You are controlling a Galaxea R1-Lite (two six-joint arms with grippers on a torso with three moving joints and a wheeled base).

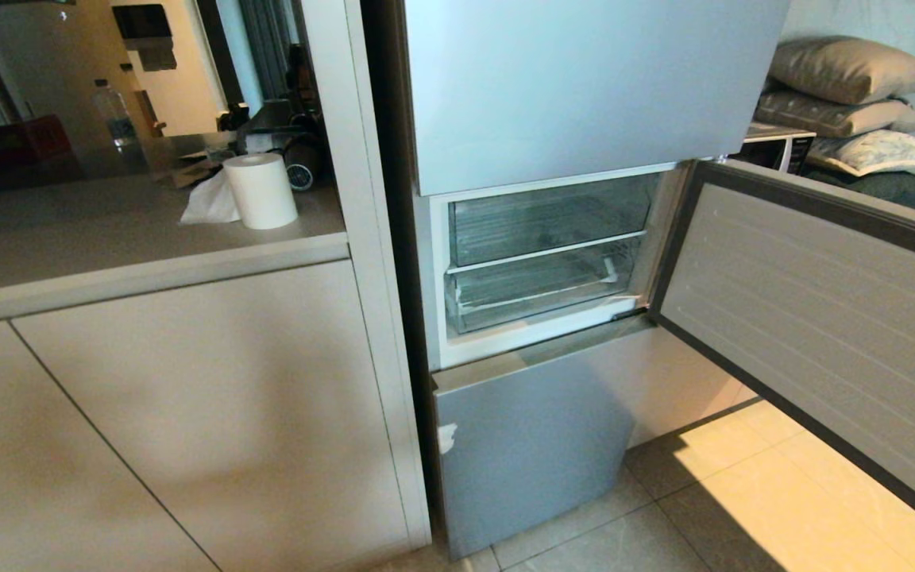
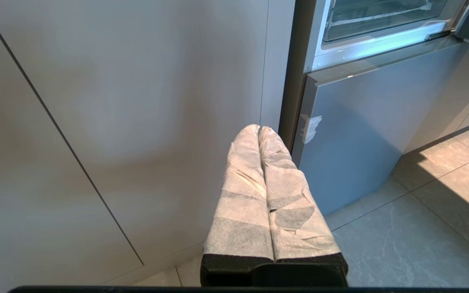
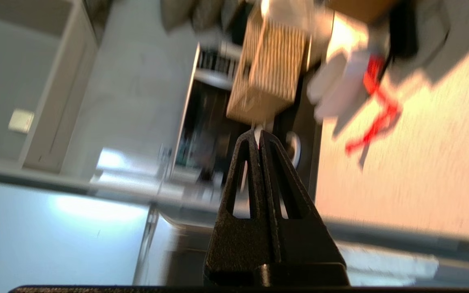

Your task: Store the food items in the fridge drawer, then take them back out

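Observation:
The fridge's middle compartment is open, and the clear fridge drawer [image 1: 541,287] sits pushed in at its bottom, under a flat-fronted clear compartment [image 1: 553,216]. Part of the fridge drawer [image 2: 381,18] also shows in the left wrist view. The food items are out of view. Neither arm shows in the head view. My left gripper [image 2: 259,128], its fingers wrapped in white cloth, is shut and empty, low in front of the cabinet beside the fridge. My right gripper [image 3: 257,132] is shut with nothing in it, aimed across the room in a blurred view.
The open fridge door [image 1: 815,318] swings out to the right over the tiled floor. A counter [image 1: 140,262] on the left carries a paper roll [image 1: 260,191] and a bottle [image 1: 114,111]. Pillows [image 1: 847,75] lie at the back right. A cardboard box [image 3: 267,81] and a red strap [image 3: 375,110] lie beyond the right gripper.

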